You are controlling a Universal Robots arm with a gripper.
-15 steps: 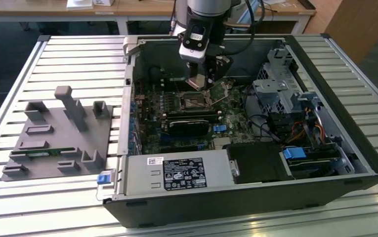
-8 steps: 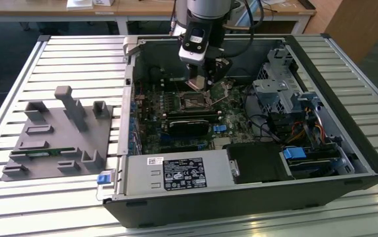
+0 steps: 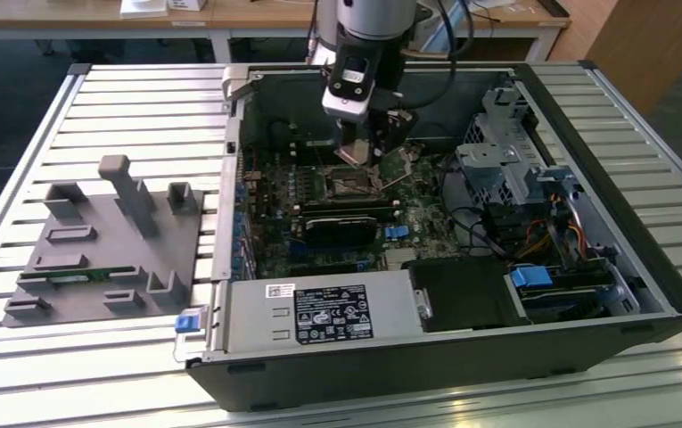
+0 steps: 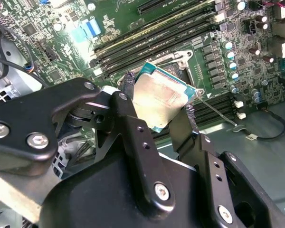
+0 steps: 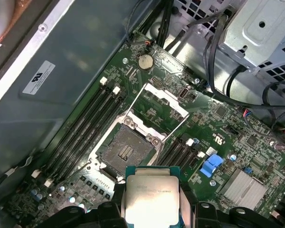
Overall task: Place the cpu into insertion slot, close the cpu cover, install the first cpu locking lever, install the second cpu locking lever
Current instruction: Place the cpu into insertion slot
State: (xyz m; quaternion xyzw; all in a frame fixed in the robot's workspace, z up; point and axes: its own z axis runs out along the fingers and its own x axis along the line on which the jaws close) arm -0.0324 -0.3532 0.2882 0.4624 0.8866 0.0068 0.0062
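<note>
Gripper (image 4: pixel 159 97) fingers (image 4: pixel 127 83) pinching cpu (image 5: pixel 151 199) by opposite edges. Chip looks tilted against board, held above insertion slot (image 5: pixel 126 151), not yet over its centre. Slot bare; cpu cover (image 5: pixel 166 98) standing open just beside it.

Risks:
- tilted or misaligned chip seating crooked, bending socket pins
- corner catching slot frame or cover
- chip slipping in thin-edge pinch

Arm (image 3: pixel 376 18) reaching straight down into open computer case (image 3: pixel 436 357) on worktop (image 3: pixel 138 357).

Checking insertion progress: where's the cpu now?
In both wrist views the cpu is clamped in the gripper, held just off the open insertion slot, not seated.
</note>
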